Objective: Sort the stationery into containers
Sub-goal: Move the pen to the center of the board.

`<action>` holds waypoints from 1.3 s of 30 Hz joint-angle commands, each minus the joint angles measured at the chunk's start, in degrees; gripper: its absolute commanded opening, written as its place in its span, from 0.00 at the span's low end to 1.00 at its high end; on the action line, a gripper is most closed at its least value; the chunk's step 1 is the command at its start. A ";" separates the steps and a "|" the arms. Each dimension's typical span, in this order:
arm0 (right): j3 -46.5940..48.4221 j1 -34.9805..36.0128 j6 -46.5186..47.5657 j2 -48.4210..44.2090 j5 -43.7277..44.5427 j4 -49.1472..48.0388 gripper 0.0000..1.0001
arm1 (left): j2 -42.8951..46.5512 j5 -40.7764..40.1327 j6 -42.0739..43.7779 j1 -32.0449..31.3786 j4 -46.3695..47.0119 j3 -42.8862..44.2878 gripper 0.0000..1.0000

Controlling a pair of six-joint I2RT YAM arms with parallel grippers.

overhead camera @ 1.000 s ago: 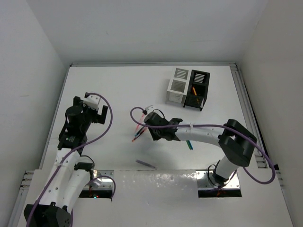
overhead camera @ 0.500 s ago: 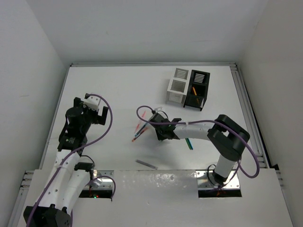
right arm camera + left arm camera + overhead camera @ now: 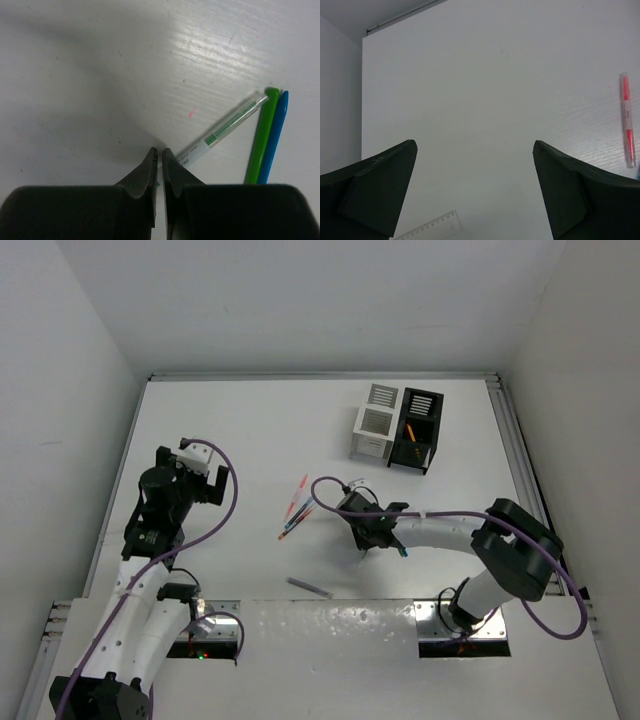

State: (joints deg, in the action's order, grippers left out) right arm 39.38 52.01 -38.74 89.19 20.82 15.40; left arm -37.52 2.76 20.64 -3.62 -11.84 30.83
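**Right arm down among loose pens; boxes barely filled**

- Right end effector (image 3: 159, 154) sits low over the desk (image 3: 230, 420), fingers pressed almost together with only a slit between them.
- A clear pen (image 3: 225, 131) with a green label runs out toward 2 o'clock from its tip. The pen's near end meets the right finger, and I cannot tell whether it is nipped. My guess is the low, narrow pose suits picking up a thin thing lying flat.
- Green pen (image 3: 261, 135) and blue pen (image 3: 276, 130) lie side by side, touching, just past the clear one.
- Left end effector (image 3: 474, 145) is spread wide and holds nothing, well apart from the work. It looks parked.
- White box (image 3: 372, 425) and black box (image 3: 420, 435) stand touching at the desk's 1 o'clock.
- The black box holds an orange pencil (image 3: 410, 430). Nothing can be made out in the white one.
- Unsorted: red and blue pens (image 3: 296, 508) at 9 o'clock of the right arm's tip, and a grey pen (image 3: 308, 587) at 7 o'clock.
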 commanded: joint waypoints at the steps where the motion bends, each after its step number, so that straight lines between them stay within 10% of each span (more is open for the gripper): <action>1: -0.88 -0.42 5.25 -1.82 -2.79 3.85 0.07 | 0.34 0.05 -0.69 -0.51 1.73 0.20 1.00; 27: 6.24 -8.41 17.65 -10.87 -9.39 16.86 0.25 | -0.19 -0.57 0.10 -0.42 2.26 0.46 1.00; 36: 5.80 -17.81 18.44 -11.58 -16.77 18.53 0.82 | 0.61 -0.31 -1.04 -0.16 2.52 -1.21 1.00; 39: 4.49 -19.22 18.35 -11.23 -18.26 17.92 0.87 | 0.34 0.05 -1.04 -0.25 3.22 -0.95 1.00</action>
State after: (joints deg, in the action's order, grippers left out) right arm 43.94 33.91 -20.71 78.35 5.78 33.52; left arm -37.50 2.15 20.47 -3.68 -11.77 29.87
